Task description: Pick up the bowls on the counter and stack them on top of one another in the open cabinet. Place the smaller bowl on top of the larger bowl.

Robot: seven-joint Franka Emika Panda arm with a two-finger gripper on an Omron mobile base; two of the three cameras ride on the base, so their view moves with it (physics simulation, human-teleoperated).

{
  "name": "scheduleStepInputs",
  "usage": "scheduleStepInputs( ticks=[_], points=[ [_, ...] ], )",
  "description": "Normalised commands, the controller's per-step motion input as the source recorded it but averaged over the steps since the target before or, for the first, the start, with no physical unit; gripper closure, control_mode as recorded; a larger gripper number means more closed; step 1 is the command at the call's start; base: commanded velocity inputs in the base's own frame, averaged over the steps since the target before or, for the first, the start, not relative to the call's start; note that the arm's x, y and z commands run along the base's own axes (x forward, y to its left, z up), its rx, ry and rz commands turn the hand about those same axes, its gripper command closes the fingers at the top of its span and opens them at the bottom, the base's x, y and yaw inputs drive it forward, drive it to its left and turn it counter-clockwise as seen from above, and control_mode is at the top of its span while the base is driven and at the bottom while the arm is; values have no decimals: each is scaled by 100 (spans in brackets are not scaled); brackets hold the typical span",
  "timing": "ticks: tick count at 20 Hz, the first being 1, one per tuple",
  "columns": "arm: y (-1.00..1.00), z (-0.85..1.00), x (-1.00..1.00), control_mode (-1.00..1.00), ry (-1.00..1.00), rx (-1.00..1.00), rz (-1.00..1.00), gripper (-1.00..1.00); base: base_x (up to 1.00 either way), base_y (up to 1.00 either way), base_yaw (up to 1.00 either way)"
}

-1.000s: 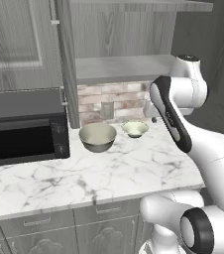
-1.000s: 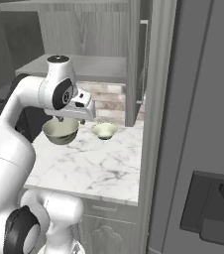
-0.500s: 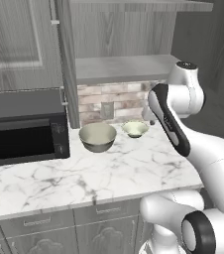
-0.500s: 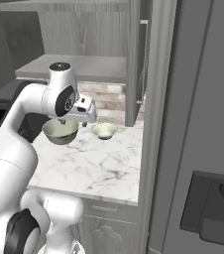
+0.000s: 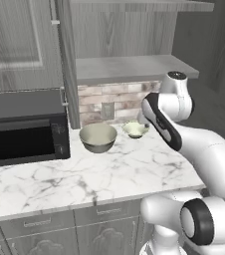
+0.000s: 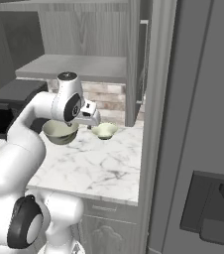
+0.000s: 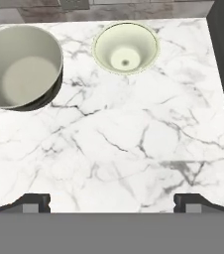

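Bowls, one deep olive-grey and one small cream-white, are seen untouched on the marble surface; the released pincer has been lowered nearer, grasping nothing.

Item count: two bowls, comprising one larger bowl and one smaller bowl; one counter; one microwave; one open cabinet.
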Motion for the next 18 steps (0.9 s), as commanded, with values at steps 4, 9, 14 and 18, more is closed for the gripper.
scheduleStepInputs(
  ticks=[4,9,14,18],
  points=[
    [-2,-31,52,-100,0,0,-4,-100,0,0,0],
    [-15,-26,39,-100,0,1,-10,-100,0,0,0],
    [-28,-19,9,-100,-5,6,-17,-100,0,0,0],
    [-23,-19,-22,-100,-14,15,-19,-100,0,0,0]
  ],
)
